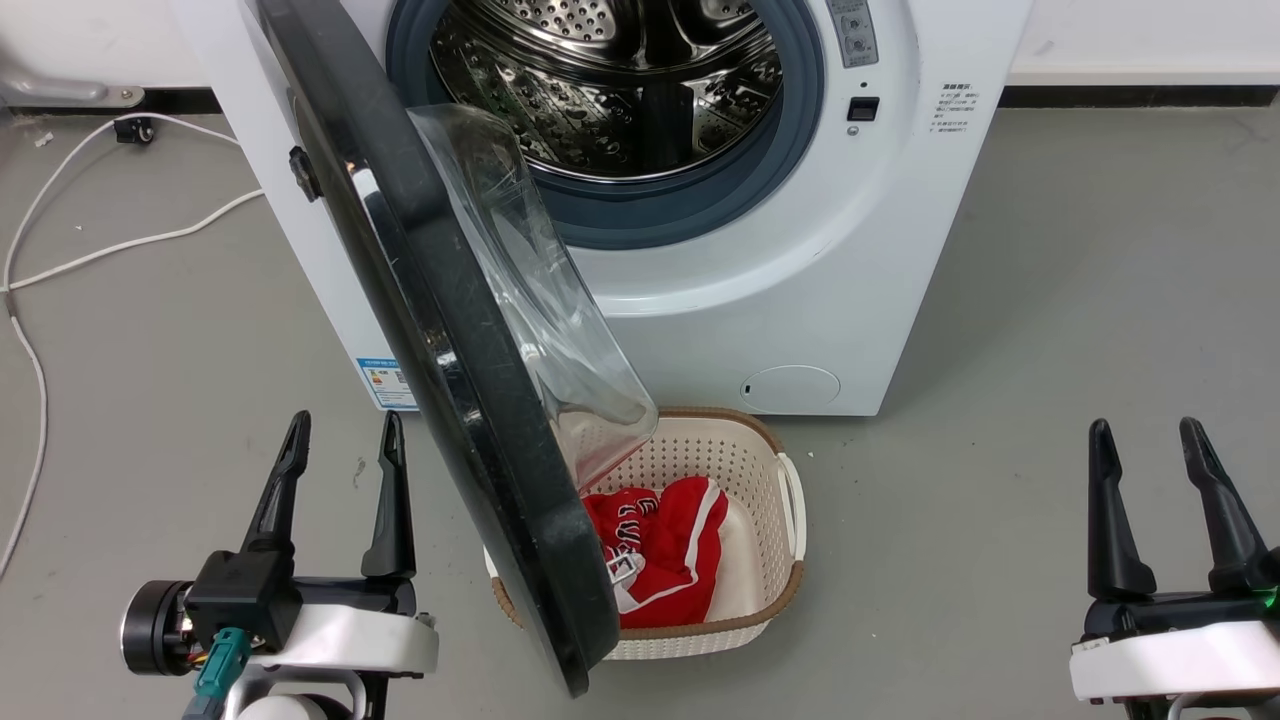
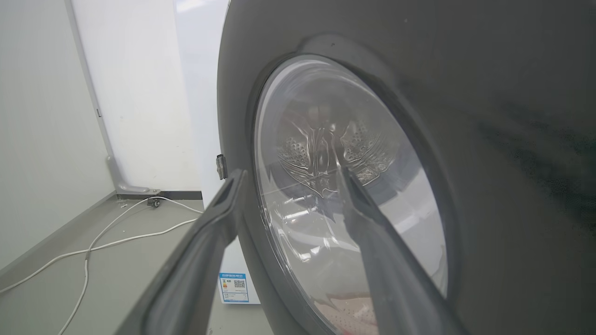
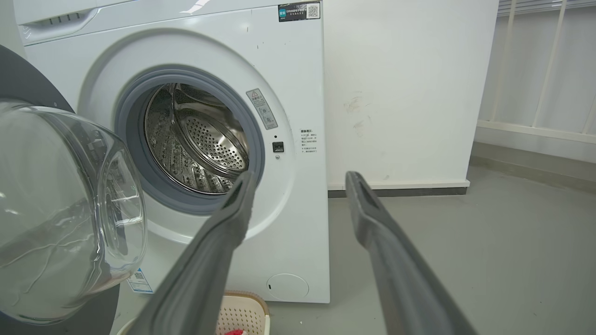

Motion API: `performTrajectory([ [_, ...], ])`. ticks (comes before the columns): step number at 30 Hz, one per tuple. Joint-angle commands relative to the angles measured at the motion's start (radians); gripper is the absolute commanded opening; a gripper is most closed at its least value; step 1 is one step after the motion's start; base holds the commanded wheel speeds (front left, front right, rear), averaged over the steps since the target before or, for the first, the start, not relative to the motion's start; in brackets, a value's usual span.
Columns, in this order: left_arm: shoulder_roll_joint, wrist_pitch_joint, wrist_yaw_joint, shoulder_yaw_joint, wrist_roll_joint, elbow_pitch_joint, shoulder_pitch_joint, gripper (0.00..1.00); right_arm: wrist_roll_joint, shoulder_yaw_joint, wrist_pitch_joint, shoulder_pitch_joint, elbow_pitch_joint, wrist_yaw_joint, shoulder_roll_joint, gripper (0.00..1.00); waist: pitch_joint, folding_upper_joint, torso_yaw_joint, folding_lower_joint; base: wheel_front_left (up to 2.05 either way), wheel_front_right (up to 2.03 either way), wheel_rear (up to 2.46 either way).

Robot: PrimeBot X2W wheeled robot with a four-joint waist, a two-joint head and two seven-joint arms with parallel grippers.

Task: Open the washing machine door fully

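The washing machine door [image 1: 440, 370], a glossy black disc with a clear glass bowl, stands swung out towards me, roughly edge-on in the head view, hinged on the machine's left. The steel drum [image 1: 610, 80] lies exposed behind it. My left gripper [image 1: 345, 440] hovers open just left of the door's outer face, holding nothing. In the left wrist view that outer face and the door [image 2: 489, 139] loom close beyond my left gripper [image 2: 288, 179]. My right gripper [image 1: 1145, 440] is open and empty, far to the right. The right wrist view shows the door [image 3: 60, 209] at the left and my right gripper [image 3: 300, 179] facing the machine.
A white basket [image 1: 760, 470] holding a red garment [image 1: 660, 550] sits on the floor under the door's free edge. White cables [image 1: 110, 245] trail over the grey floor at the left. The white machine body [image 1: 820, 260] stands against the back wall.
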Motion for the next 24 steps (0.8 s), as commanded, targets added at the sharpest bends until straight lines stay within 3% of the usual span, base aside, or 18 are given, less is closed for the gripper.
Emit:
performTrajectory([
  [1, 0.000, -0.002, -0.003, 0.000, 0.002, -0.003, -0.003, 1.00, 0.002, 0.002, -0.005, -0.002, 0.004, 0.000, 0.003, 1.00, 0.000, 0.0000, 0.000, 0.0000, 0.00, 0.00, 0.00],
  [12, 0.000, -0.002, -0.009, -0.001, 0.008, 0.000, -0.011, 0.98, -0.017, 0.005, 0.002, -0.013, 0.018, 0.000, 0.003, 1.00, 0.003, 0.0000, 0.001, 0.0000, 0.00, 0.00, 0.00],
  [13, 0.000, -0.002, -0.008, -0.003, 0.006, -0.001, -0.011, 0.38, -0.017, 0.006, 0.002, -0.012, 0.018, 0.000, 0.003, 1.00, 0.002, 0.0000, 0.001, 0.0000, 0.00, 0.00, 0.00],
  [14, 0.000, -0.002, -0.010, -0.004, 0.004, 0.000, -0.010, 0.00, -0.017, 0.007, 0.003, -0.012, 0.018, 0.000, 0.003, 1.00, 0.002, 0.0000, 0.001, 0.0000, 0.00, 0.00, 0.00],
  [24, 0.000, -0.002, 0.000, 0.003, -0.006, -0.031, -0.026, 0.00, -0.012, 0.013, 0.005, -0.015, 0.024, 0.000, 0.003, 1.00, 0.001, 0.0000, 0.006, 0.0000, 0.00, 0.00, 0.00],
])
